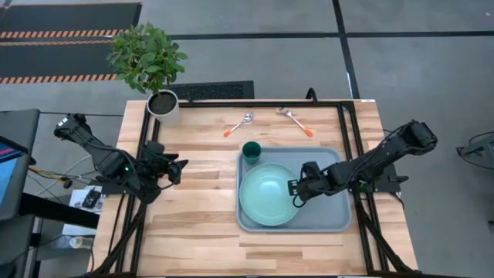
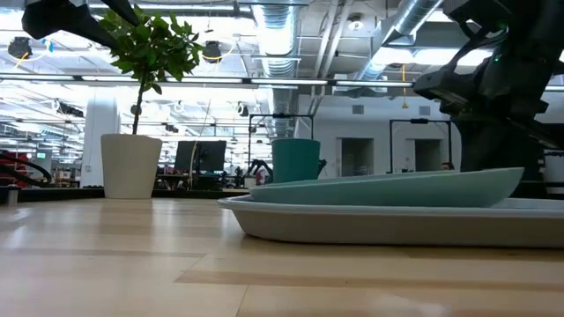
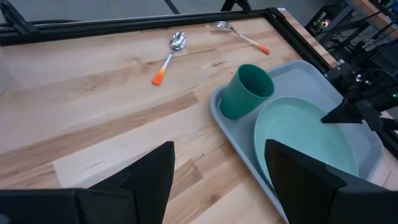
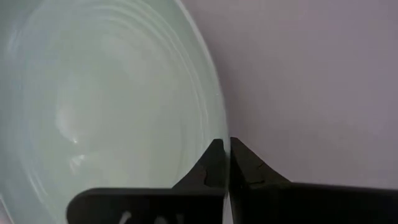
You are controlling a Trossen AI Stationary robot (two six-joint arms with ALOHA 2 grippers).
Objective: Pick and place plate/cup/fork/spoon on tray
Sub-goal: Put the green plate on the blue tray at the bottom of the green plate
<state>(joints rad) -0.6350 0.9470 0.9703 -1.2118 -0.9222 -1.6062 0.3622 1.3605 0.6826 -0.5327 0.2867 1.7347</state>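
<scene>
High view: the right gripper (image 1: 297, 191) is seen over the tray (image 1: 333, 218), fingertips at the plate's (image 1: 266, 197) near edge. The plate lies in the tray's left half, just in front of the fingertips. The cup (image 1: 251, 151) stands at the tray's far left corner, beyond the plate from the right gripper. The spoon (image 1: 239, 123) and fork (image 1: 296, 120) lie on the wooden table (image 1: 193, 224) past the tray, well apart from both grippers. The left gripper (image 1: 177, 170) is held over bare wood, off the tray's left side, fingers spread. A potted plant (image 1: 150, 66) stands at the far left corner.

Low view: the plate (image 2: 388, 187) is seen tilted, one edge raised toward the right arm. The cup (image 2: 295, 159) is upright behind it, the tray (image 2: 397, 224) below, the white pot (image 2: 130, 165) at left.

Left wrist view: the left gripper's fingers (image 3: 152, 177) are wide apart and empty. Ahead lie the cup (image 3: 247, 92), plate (image 3: 305, 140), tray (image 3: 292, 74), spoon (image 3: 169, 55), fork (image 3: 242, 36).

Right wrist view: the right gripper (image 4: 229, 163) is closed, tips together at the rim of the plate (image 4: 106, 106); whether the rim is pinched cannot be told. The tray (image 4: 311, 81) floor is beside it.
</scene>
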